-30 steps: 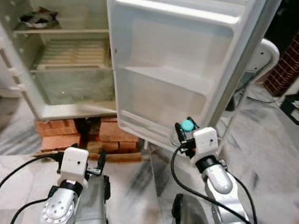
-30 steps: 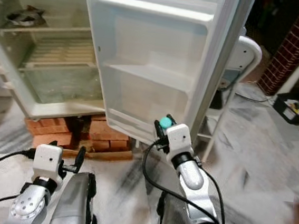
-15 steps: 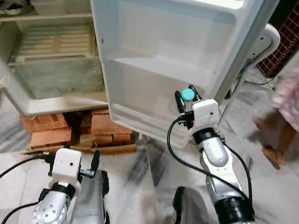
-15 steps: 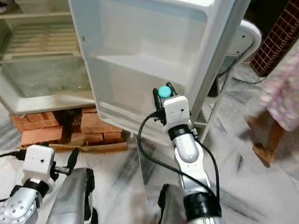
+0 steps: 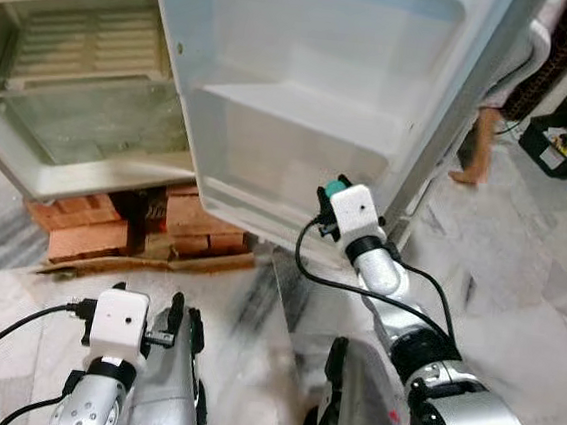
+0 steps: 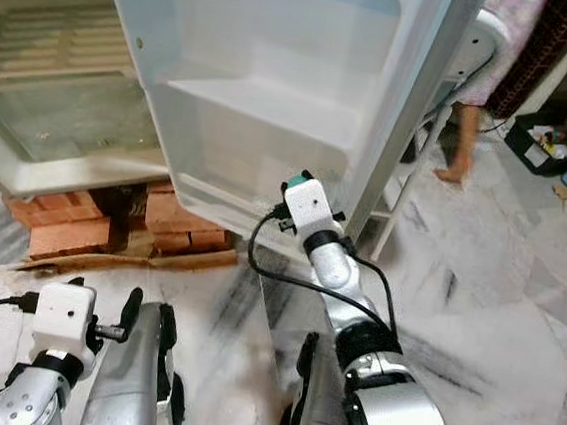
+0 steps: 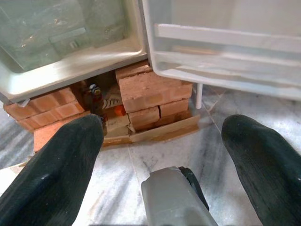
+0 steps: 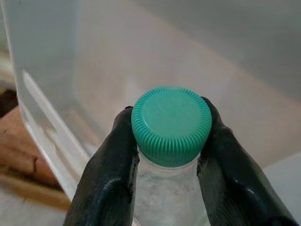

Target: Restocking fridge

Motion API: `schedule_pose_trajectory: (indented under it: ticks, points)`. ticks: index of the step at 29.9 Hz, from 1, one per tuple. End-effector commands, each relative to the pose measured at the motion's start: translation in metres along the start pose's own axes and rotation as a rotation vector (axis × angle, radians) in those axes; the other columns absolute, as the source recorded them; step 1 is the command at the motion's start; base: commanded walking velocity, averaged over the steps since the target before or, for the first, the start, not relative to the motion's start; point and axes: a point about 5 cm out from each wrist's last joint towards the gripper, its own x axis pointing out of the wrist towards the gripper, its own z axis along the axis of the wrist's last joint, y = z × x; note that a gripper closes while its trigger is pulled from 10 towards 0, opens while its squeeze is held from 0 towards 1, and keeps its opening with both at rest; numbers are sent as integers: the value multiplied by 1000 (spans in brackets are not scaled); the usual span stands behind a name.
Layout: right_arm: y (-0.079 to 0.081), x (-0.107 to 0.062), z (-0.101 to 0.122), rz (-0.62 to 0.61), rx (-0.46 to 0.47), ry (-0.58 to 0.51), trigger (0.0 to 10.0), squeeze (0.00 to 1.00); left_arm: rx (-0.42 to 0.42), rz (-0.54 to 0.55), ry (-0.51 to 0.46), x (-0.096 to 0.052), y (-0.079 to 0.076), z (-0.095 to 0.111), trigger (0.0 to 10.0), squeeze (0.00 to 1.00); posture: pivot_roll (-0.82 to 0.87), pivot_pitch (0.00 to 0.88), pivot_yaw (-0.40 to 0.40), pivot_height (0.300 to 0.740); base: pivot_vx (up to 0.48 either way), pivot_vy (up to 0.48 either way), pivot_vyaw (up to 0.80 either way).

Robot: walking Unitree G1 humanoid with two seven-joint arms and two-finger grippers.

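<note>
Before us in the left eye view, the open fridge door (image 5: 316, 85) swings wide, its white inner shelves facing us, and the fridge cabinet (image 5: 84, 93) stands on a stack of red bricks (image 5: 111, 231). We reach our right gripper (image 5: 334, 190) up to the lower edge of the door, where a green bottle cap (image 5: 337, 188) peeks out just above the white wrist block. Our left gripper (image 5: 183, 323) hangs low over the marble floor (image 5: 517, 295). A person's bare leg (image 5: 476, 141) stands beyond the door's far edge, near a black crate (image 5: 561, 149).

Across the right eye view we see the same scene: the right gripper (image 6: 296, 182) sits against the door's bottom shelf (image 6: 246, 184).

From the left wrist view, our two black fingers (image 7: 56, 174) stand well apart with nothing between them, pointing toward the bricks and the bottom rim of the door.

Along the right wrist view, our fingers (image 8: 106, 174) are clamped on the neck of a clear plastic bottle (image 8: 167, 197), one on each side just under its ribbed green cap, with the translucent white wall of the door shelf close behind it.
</note>
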Motion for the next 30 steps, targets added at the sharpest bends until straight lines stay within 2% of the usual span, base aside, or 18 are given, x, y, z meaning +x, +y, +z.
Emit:
schedule_pose_trajectory:
  ticks: [1, 2, 3, 10, 13, 20, 26, 30]
  points:
    - [-1, -2, -9, -4, 16, 56, 10000, 0, 8, 25, 16, -5, 4, -2, 10000, 0, 180, 247, -40, 566, 0, 0, 0]
    - [-3, -1, -9, -11, 22, 57, 10000, 122, 8, 31, 18, -5, 5, -2, 10000, 0, 179, 246, -40, 566, 0, 0, 0]
    - [-6, -1, -8, -19, 28, 56, 10000, 1000, 8, 34, 19, -5, 6, -2, 10000, 0, 176, 245, -42, 566, 0, 0, 0]
    - [-18, -2, -10, -50, 32, 46, 10000, 1000, 7, 34, 28, -3, 3, -4, 10000, 0, 168, 232, -44, 566, 0, 0, 0]
    - [-30, -6, -12, -74, 31, 32, 10000, 1000, 5, 27, 23, 3, 1, -3, 10000, 0, 156, 210, -43, 566, 0, 0, 0]
    - [-44, -8, -7, -117, 40, -17, 10000, 1000, 13, 18, 16, 17, 0, -4, 10000, 0, 133, 165, -37, 566, 0, 0, 0]
    - [-46, -8, 1, -121, 38, -80, 10000, 1000, 15, 11, 3, 26, -1, -2, 10000, 0, 125, 144, -34, 566, 0, 0, 0]
    - [-45, -10, -2, -125, 23, -67, 10000, 1000, 17, 9, -5, 34, -1, -1, 10000, 0, 113, 110, -29, 566, 0, 0, 0]
